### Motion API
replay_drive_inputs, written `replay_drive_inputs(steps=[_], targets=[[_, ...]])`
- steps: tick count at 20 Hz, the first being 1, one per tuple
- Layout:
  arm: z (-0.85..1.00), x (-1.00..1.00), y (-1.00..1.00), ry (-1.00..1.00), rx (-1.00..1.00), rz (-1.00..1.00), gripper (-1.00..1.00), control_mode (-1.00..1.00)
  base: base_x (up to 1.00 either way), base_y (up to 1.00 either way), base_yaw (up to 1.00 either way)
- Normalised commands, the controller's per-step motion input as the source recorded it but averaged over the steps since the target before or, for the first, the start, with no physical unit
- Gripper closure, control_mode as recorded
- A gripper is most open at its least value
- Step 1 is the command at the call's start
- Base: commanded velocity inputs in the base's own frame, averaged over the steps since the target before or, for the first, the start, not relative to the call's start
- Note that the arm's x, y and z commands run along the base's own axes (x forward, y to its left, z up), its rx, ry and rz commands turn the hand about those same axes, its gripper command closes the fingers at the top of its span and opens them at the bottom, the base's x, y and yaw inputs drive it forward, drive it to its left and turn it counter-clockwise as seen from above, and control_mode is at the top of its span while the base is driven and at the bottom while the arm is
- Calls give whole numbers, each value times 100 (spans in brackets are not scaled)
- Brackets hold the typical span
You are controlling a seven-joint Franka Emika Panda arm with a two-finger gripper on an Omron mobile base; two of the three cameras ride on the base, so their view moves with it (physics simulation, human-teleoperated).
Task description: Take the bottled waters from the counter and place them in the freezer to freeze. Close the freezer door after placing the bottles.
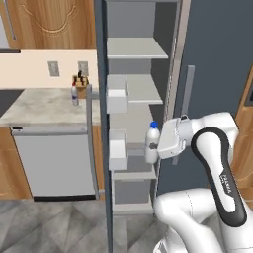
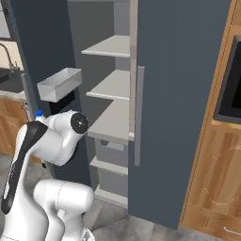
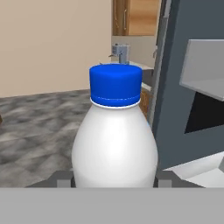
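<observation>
The claw (image 3: pixel 114 181) is closed around the blue-capped water bottle (image 1: pixel 152 143), holding it upright with 1 finger (image 3: pixel 61 179) on each side of its body. The bottle hangs in front of the open freezer (image 1: pixel 136 99), beside the white door bins (image 1: pixel 117 94). The freezer door (image 1: pixel 101 74) stands swung wide open. The red-capped water bottle (image 1: pixel 74 95) stands upright near the back right corner of the worktop (image 1: pixel 44 106), just in front of the wooden knife block (image 1: pixel 80 80).
</observation>
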Motion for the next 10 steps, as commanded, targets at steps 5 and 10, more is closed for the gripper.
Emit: replay_drive_inputs(steps=[5, 10], targets=[[0, 0, 0, 0, 0, 0, 100, 100, 4, -48, 0], [0, 0, 0, 0, 0, 0, 100, 100, 19, -31, 0]])
